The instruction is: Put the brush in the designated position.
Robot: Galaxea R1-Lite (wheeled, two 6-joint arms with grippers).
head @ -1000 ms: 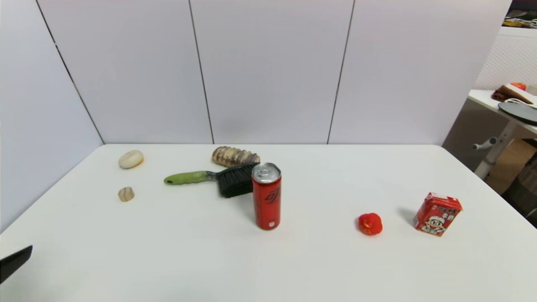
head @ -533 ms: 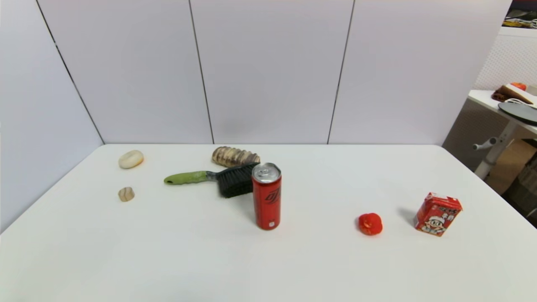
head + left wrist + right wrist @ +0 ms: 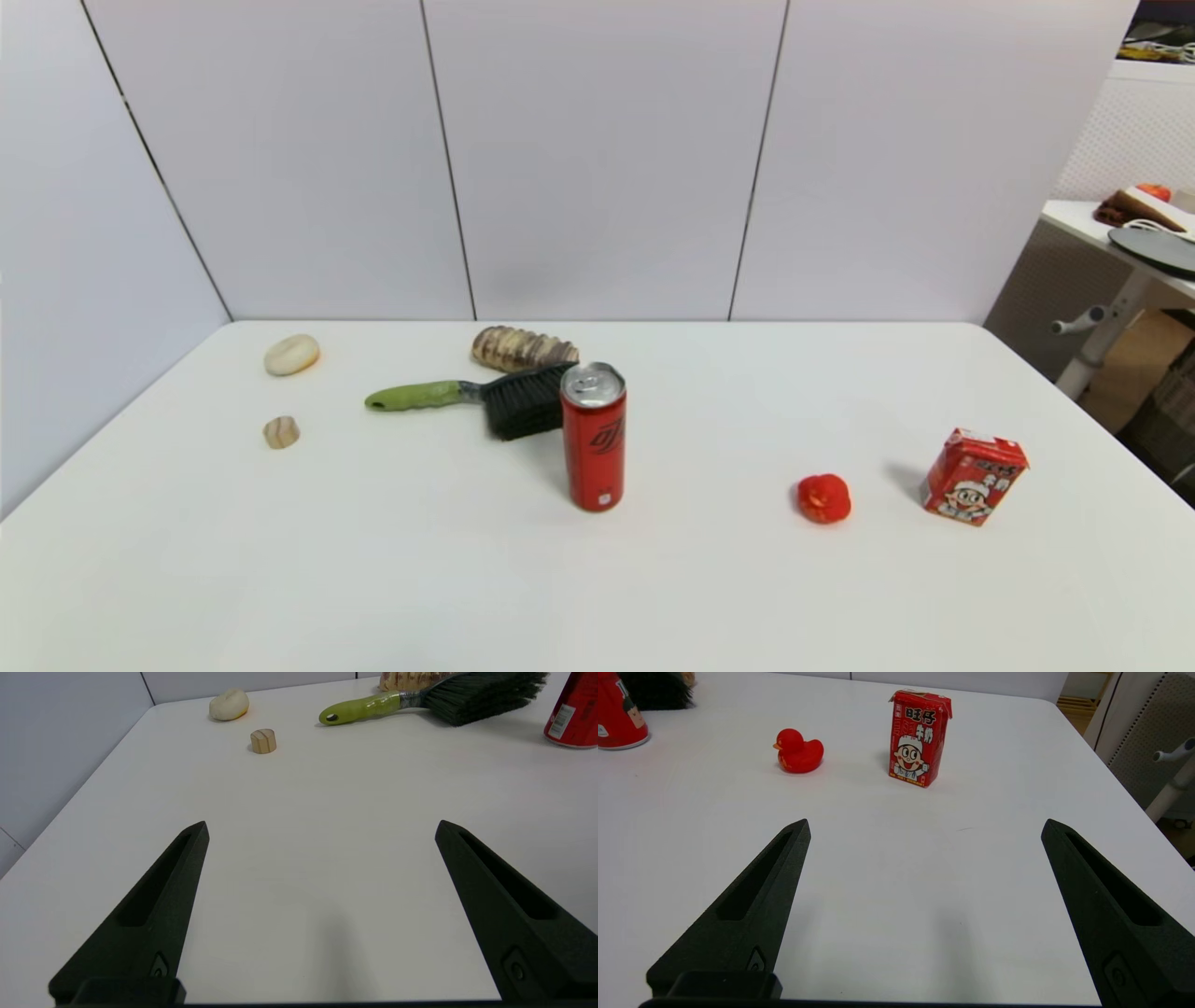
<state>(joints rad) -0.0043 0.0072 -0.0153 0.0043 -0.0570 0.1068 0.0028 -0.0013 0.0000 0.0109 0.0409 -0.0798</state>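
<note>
The brush (image 3: 476,399) lies flat on the white table (image 3: 392,569), lime-green handle toward the left and black bristles behind the red can (image 3: 594,436). In the left wrist view the brush (image 3: 420,701) is far ahead of my left gripper (image 3: 321,828), which is open and holds nothing. My right gripper (image 3: 924,826) is open too, low over bare table near the front right. Neither gripper shows in the head view. The designated position carries no mark that I can see.
A striped brown object (image 3: 521,347) lies behind the brush. A pale round object (image 3: 291,354) and a small wooden piece (image 3: 280,431) sit at the left. A red toy duck (image 3: 823,497) and a red drink carton (image 3: 973,476) stand at the right.
A black fingertip at the lower left edge of the head view one second ago has left that view. The brush and other objects have not moved.
</note>
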